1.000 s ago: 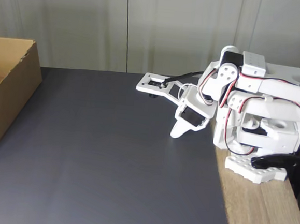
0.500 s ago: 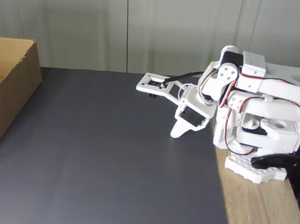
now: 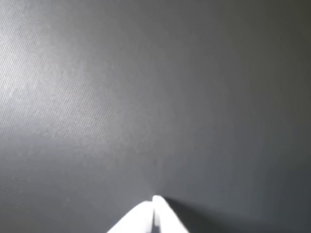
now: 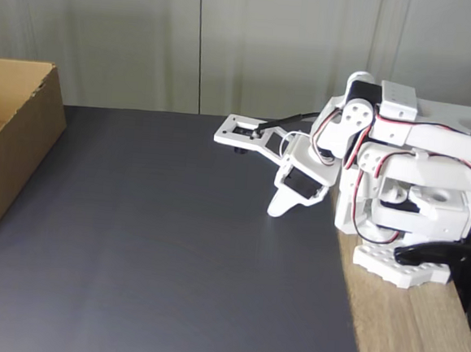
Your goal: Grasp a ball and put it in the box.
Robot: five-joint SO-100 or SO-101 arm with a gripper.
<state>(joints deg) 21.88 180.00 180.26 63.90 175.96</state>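
Wrist view: I see the dark grey mat (image 3: 146, 97) under the camera, faintly textured, with a soft sheen toward the upper left. The gripper (image 3: 154, 204) enters from the bottom edge as two white fingertips pressed together, no gap between them and nothing held, so I log the jaws as clenched and empty. Fixed view: my arm (image 4: 384, 155) sits folded at the right side on its white base (image 4: 396, 266), which stands on the wooden tabletop (image 4: 410, 345) beside the mat's right edge. The gripper (image 4: 276, 205) points out nearly level and hangs just above the mat (image 4: 173, 244), near the arm's base; from here the fingers again read as closed on nothing. The cardboard box (image 4: 27, 127) stands at the left edge of this view, partly cut off, open at the top, well apart from the gripper with a long bare stretch of mat between. The ball cannot be placed on the mat from either view, so I cannot say where it lies; it may be inside the box, whose interior is mostly hidden, or outside the frame. Handling note, as judgement: a ball for this gripper should be light; if soft it will give under the fingers, so I would open wide and close across its widest part, squarely, since a round body tends to squirt out of an off-centre pinch. Next step in my view is locating it.
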